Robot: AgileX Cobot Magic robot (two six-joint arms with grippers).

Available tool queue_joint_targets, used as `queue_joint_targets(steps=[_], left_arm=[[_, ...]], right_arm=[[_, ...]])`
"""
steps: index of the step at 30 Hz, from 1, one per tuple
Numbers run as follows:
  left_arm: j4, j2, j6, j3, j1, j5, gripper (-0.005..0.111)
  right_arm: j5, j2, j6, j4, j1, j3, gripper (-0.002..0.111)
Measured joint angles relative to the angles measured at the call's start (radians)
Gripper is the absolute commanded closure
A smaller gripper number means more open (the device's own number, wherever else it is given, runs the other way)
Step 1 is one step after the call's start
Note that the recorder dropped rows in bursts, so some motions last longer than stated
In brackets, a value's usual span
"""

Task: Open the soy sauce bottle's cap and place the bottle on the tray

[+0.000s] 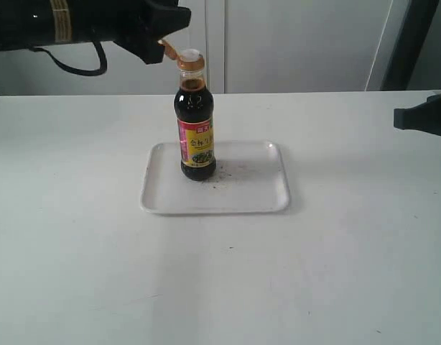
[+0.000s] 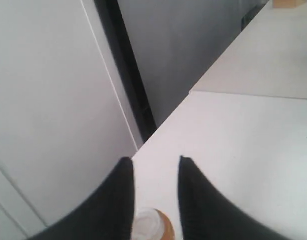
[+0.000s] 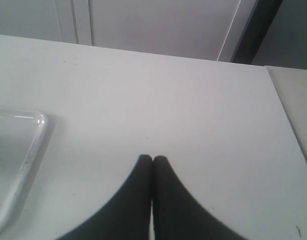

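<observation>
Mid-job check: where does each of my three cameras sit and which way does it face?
Exterior: off the arms, in front of the table, facing the back wall; shows the soy sauce bottle upright on the tray, the left gripper by the open cap, and the right arm at the right edge.
Left wrist: above the bottle top, looking past its parted fingers along the table's edge.
Right wrist: low over the table, looking past its closed fingers toward the wall.
Shared: the tray's corner shows in the right wrist and exterior views.

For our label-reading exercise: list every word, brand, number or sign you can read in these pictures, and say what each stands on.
Soy sauce bottle, red-and-yellow label: printed characters, too small and blurred to read.
Cap: no text seen.
Tray: only dark specks, no text.
Wrist views: no text.
</observation>
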Motion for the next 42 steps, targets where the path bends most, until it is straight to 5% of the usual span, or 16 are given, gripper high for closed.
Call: queue_joint_targets(steps=[6, 19, 25, 31, 38, 42], left_arm=[[0.16, -0.094, -0.13, 0.0, 0.076, 0.012, 0.107], [0.21, -0.159, -0.35, 0.0, 0.348, 0.072, 0.107], [0.212, -0.176, -0.219, 0.0, 0.411, 0.281, 0.107], [0.217, -0.18, -0.011, 0.0, 0.414, 0.624, 0.107], [0.212, -0.193, 0.03, 0.03, 0.414, 0.94, 0.107], [0.042, -0.201, 0.076, 0.064, 0.414, 1.091, 0.107]], right_arm=[[-0.004, 0.0, -0.004, 0.0, 0.0, 0.0, 0.108], [-0.005, 0.0, -0.113, 0.0, 0.06, 0.0, 0.108], [-0.005, 0.0, -0.153, 0.0, 0.08, 0.0, 0.108], [-0.005, 0.0, -0.18, 0.0, 0.08, 0.0, 0.108], [-0.009, 0.0, -0.21, 0.0, 0.08, 0.0, 0.108], [-0.009, 0.0, -0.214, 0.0, 0.08, -0.002, 0.108]])
